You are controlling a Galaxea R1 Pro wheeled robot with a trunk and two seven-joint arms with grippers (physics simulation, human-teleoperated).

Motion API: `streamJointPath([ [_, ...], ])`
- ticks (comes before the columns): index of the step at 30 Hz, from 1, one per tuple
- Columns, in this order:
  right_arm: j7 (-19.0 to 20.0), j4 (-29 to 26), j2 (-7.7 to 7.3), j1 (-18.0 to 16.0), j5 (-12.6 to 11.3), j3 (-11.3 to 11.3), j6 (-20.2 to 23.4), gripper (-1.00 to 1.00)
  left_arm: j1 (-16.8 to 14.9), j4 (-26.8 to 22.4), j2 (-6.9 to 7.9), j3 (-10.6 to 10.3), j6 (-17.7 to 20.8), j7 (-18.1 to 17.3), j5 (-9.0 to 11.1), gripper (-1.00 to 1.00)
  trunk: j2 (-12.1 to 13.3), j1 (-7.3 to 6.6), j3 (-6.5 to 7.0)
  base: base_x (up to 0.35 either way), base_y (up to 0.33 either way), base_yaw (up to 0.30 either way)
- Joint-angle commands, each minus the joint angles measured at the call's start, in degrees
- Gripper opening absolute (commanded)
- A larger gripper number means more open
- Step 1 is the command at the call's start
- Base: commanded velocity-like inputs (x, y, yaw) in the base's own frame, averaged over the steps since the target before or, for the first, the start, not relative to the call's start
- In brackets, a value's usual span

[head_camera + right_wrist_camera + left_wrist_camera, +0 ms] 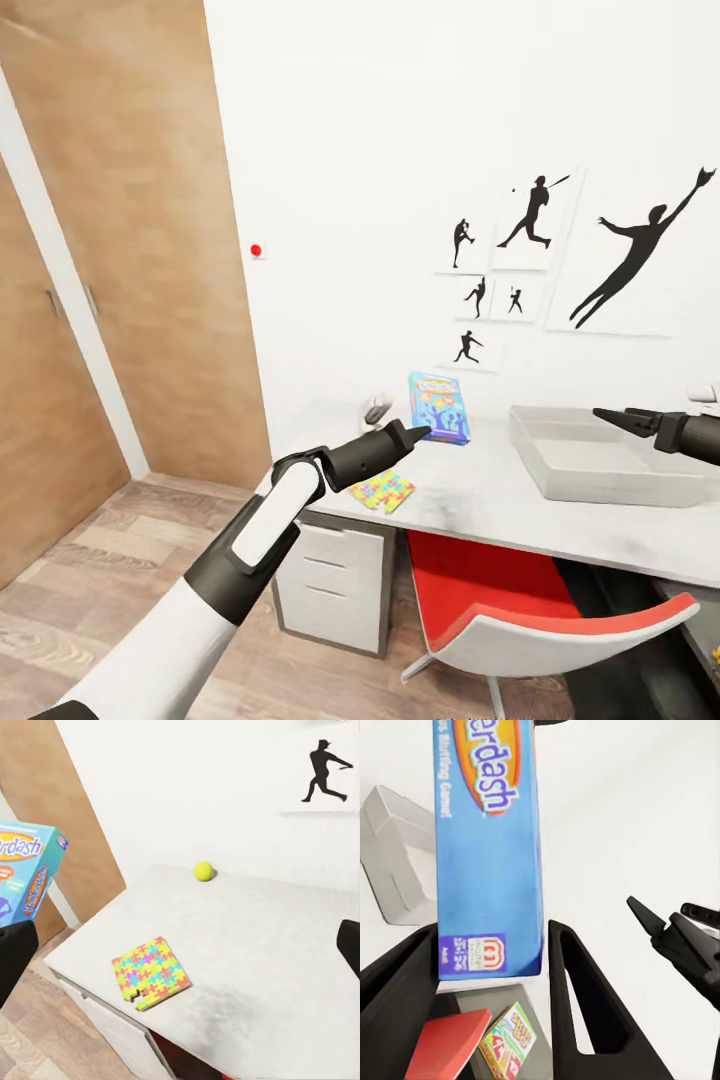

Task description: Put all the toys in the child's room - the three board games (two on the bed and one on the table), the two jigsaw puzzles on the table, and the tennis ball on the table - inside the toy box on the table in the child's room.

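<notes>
The left arm reaches up and forward from the lower left of the head view, white shell with black joints, and its left hand [418, 433] holds the light blue board game [440, 407] upright above the near part of the table [480, 500]. In the left wrist view the two black fingers [577, 997] stand on either side of the box's lower edge, clamped on the blue board game, whose purple lettering on an orange and yellow oval runs up its face.

Below the left hand, a jigsaw puzzle [382, 490] lies flat near the table's front corner, a thin box in yellow, blue, red and green pieces; the right wrist view shows it just inside the corner. Under the table stand a unit of grey drawers [330, 580] and a chair [540, 610] with a red seat and white shell, on a wood-plank floor [90, 580].

Farther along the matte light grey table sits the toy box [610, 460], a shallow grey tray with sloping sides; the part of its inside that shows is bare. The right hand [602, 417] hovers over its right side, pointing left, fingers wide open and holding nothing.

The tennis ball [202, 871], small and yellow-green, rests near the table's back edge by the white wall [380, 150]. Black silhouette pictures [540, 215] of ball players hang on the wall, and a wooden door [150, 250] stands to the left.
</notes>
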Motion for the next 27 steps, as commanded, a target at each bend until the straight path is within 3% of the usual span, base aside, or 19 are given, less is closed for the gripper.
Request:
streamJointPath([
  [1, 0.32, -0.02, -0.05, -0.08, 0.16, -0.06, 0.45, 1.00, -0.05, -0.22, 0.02, 0.01, 0.17, 0.10, 0.38, -1.00, -0.08, 0.02, -0.09, 0.030, 0.023, -0.293],
  [17, 0.34, -0.02, -0.13, -0.07, 0.16, -0.07, 0.45, 1.00, 0.12, -0.45, 0.35, 0.51, 0.16, -1.55, 0.42, -1.00, -0.08, 0.02, -0.09, 0.005, 0.005, -0.293],
  [27, 0.42, -0.02, -0.30, 0.00, 0.16, -0.07, 0.45, 1.00, 0.13, -0.56, 0.39, 0.47, 0.16, -2.10, 0.47, -1.00, -0.08, 0.02, -0.09, 0.189, 0.202, -0.293],
])
